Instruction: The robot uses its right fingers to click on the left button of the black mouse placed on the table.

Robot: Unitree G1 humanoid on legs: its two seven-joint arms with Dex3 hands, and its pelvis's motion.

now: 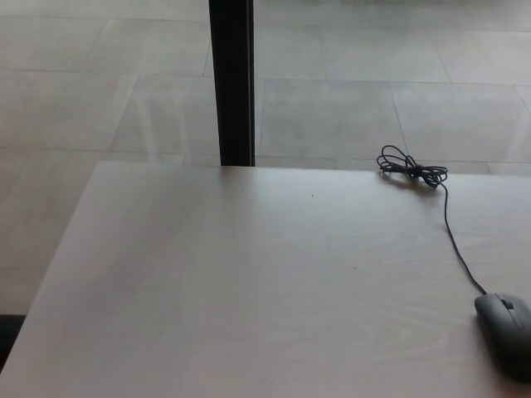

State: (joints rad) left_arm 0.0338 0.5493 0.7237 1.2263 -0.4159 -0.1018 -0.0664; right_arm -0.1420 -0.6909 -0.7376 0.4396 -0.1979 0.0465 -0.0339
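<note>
One black mouse (506, 333) lies at the lower right of the frame, close to the right edge, where part of its body is cut off by the border. It rests flat on the tabletop (249, 290), its narrow front end turned toward the upper left, with the scroll wheel faintly visible as a small lighter spot near that front. The seam between its two buttons is too dim to make out clearly.

One thin black cable (455, 240) leaves the front of the mouse and runs up the frame in a gentle curve to a single loose bundle of coils (411, 170) lying at the far edge of the tabletop in the upper right.

Neither robot hand shows anywhere in the picture — no forearm, no finger, so the pose of the arms and how far each hand is open cannot be told from this view. Nothing touches the mouse.

The tabletop is one pale wood-grain surface filling the lower half of the frame, its left edge slanting from the lower left up toward the centre. Beyond its far edge stands one dark vertical post (231, 83), upper centre — behind it, a floor (373, 99) of large grey tiles spans the top of the frame.
</note>
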